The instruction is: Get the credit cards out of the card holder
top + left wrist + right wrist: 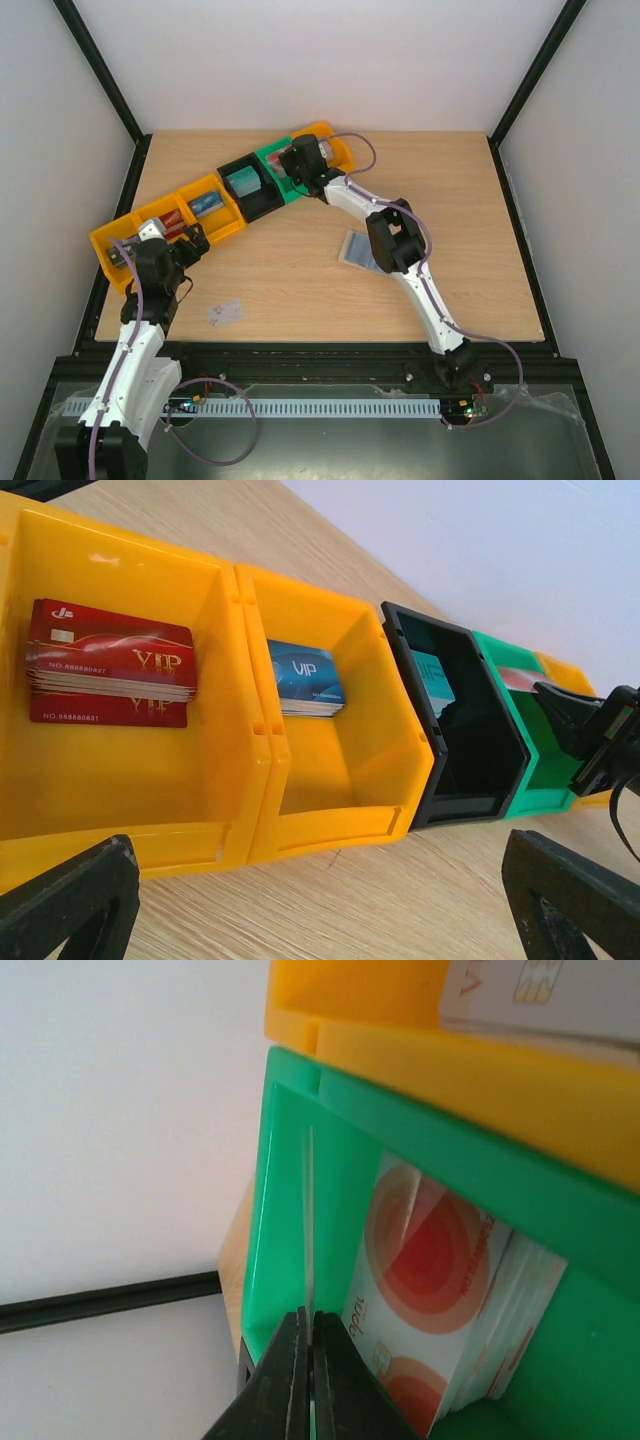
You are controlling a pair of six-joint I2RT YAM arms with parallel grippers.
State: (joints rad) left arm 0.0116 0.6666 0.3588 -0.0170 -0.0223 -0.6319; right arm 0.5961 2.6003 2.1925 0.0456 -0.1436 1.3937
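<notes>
You are looking at a light wooden table (300, 290) that is carrying a slanting row of plastic bins, running from its left edge toward the far middle. The yellow bins (225, 232), a black bin (265, 205), a green bin (268, 155) and a last yellow bin (322, 128) are sitting side by side, touching. The card holder (355, 247) is lying flat right of centre, pale blue-grey face up. One whitish credit card (225, 313) is lying alone near the front left, well apart from it.
</notes>
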